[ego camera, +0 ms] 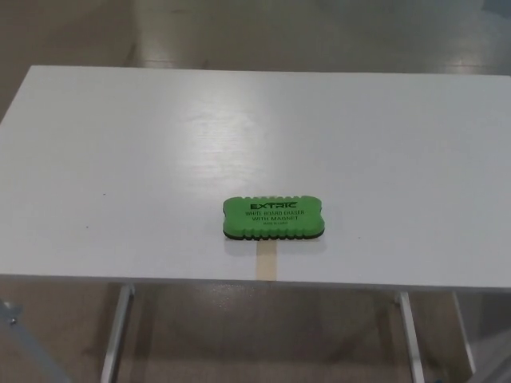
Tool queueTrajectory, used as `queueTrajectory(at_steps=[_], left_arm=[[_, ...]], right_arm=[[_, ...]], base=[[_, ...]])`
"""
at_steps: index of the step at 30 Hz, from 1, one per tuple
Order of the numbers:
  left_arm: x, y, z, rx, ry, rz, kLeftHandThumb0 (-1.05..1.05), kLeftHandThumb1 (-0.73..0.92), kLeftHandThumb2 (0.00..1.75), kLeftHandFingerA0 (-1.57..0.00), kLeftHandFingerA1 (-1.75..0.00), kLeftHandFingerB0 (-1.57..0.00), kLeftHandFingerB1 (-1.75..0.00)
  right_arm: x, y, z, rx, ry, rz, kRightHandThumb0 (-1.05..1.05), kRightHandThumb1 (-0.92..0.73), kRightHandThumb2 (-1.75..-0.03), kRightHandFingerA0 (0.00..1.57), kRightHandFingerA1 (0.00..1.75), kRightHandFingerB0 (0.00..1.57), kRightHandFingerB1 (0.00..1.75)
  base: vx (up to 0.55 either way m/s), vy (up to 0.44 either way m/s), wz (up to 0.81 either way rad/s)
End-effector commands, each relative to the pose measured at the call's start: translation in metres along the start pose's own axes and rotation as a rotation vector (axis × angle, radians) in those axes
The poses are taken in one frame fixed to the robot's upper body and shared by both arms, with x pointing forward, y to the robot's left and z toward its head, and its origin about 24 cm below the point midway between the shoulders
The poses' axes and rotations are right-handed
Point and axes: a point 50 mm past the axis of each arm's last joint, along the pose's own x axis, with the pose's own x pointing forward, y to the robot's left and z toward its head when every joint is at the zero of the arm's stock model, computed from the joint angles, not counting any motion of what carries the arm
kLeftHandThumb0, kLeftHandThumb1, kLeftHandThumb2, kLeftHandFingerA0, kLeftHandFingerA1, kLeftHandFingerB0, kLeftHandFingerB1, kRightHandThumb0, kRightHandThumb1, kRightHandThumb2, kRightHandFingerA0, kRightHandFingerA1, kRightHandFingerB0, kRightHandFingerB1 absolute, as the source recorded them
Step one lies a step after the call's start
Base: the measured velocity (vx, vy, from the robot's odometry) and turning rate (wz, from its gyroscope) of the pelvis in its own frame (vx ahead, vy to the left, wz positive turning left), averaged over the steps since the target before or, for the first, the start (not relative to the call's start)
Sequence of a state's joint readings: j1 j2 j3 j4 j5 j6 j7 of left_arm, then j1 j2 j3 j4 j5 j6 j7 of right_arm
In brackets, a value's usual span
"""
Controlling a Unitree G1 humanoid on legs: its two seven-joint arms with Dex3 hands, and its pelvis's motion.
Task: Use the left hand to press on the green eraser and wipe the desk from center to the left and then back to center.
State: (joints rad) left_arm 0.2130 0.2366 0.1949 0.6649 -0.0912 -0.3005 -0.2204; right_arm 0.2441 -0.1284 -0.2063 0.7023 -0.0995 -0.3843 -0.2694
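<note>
Head view: green eraser (273, 218) lies flat on the white counter (120, 144); neither hand shows (finger state unknowable). Press squarely down before sliding.

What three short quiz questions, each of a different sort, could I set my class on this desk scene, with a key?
1. True or false: the left hand is pressing on the green eraser.
2. Multiple choice: where on the white desk does the eraser lie? A) far left corner B) near the front edge, about the middle C) far right edge
3. Fill in the gap: a strip of pale ____ runs from the eraser to the desk's front edge.

Key:
1. False; neither hand is in view.
2. B
3. tape
</note>
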Motion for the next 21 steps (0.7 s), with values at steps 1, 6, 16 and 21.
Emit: queueTrajectory(at_steps=[1,6,16,21], left_arm=[[-0.027,-0.046,0.041,0.052,-0.01,-1.086,-0.29,0.67,0.61,-0.86,-0.5,-0.83,-0.47],[-0.031,-0.066,0.054,0.098,-0.008,-1.242,-0.31,0.68,0.61,-0.86,-0.5,-0.83,-0.47],[-0.043,-0.107,0.106,0.18,-0.236,-1.428,-0.33,0.72,0.62,-0.84,-0.51,-0.81,-0.47],[-0.053,-0.128,0.145,0.2,-0.353,-1.434,-0.31,0.72,0.62,-0.84,-0.51,-0.81,-0.47]], right_arm=[[-0.002,-0.001,-0.002,0.036,-0.023,0.064,-0.22,-0.7,-0.6,0.71,0.54,0.44,0.45],[-0.003,-0.002,-0.004,0.024,-0.018,0.059,-0.23,-0.7,-0.6,0.72,0.54,0.43,0.45],[-0.004,-0.002,-0.004,0.005,-0.019,0.055,-0.22,-0.7,-0.6,0.72,0.53,0.44,0.44],[-0.005,-0.002,-0.005,0.016,-0.007,0.056,-0.22,-0.7,-0.6,0.72,0.53,0.44,0.44]], base=[[0.0,0.0,0.0],[0.0,0.0,0.0],[0.0,0.0,0.0],[0.0,0.0,0.0]])
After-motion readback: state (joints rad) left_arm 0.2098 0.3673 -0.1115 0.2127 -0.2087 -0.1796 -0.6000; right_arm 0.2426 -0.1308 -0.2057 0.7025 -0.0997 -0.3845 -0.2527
